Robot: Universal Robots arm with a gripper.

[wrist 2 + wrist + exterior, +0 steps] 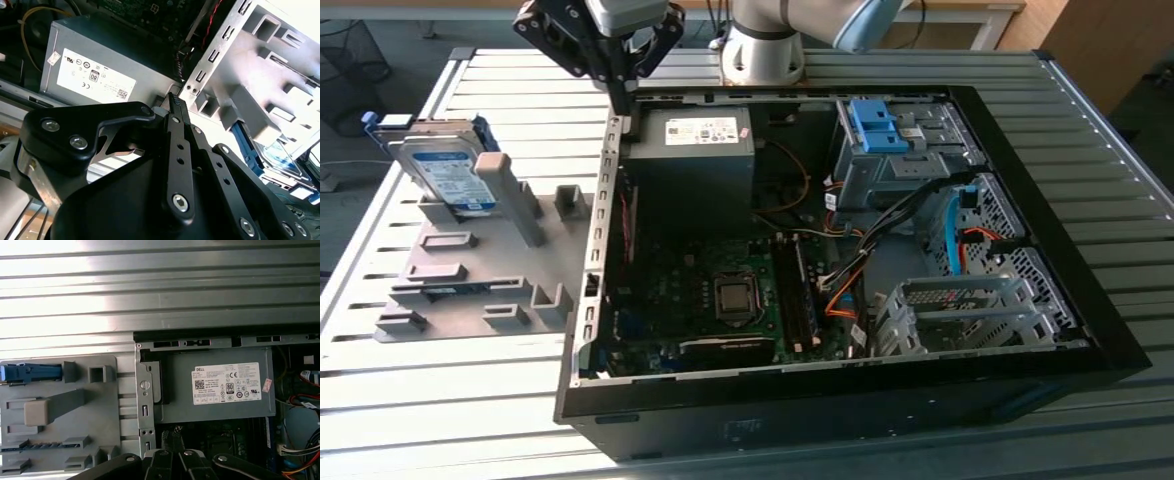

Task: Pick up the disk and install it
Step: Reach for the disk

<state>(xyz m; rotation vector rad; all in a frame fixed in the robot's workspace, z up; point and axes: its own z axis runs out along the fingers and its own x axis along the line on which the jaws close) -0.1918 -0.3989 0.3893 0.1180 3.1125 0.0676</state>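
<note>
The fingertips (165,441) are pressed close together with nothing between them. The gripper (628,100) hangs over the back edge of the computer case (1107,330), just above the power supply (698,150).

In the exterior view the disk (443,170) is well apart from the gripper, at about eight o'clock from it. It stands tilted in a grey holder (467,270) on the table (400,400), and nothing is gripping it.

Likely risks: the thin black fingers sit close to the case's punched sheet-metal rim, so a low sweep could catch that lip or scrape the power supply. The disk's faces look smooth and hard, a silver shell with a glossy label, so a shallow pinch could let it slide. Its blue plastic bracket looks flexible and might bend under a squeeze. Because it leans, a push from the side could tip it off the holder.

Inside the case, at about four o'clock from the gripper, loose orange and black cables (847,290) lie beside the perforated metal drive cage (961,310) and could snag. The table is ribbed metal slats and the holder is matt moulded plastic.
</note>
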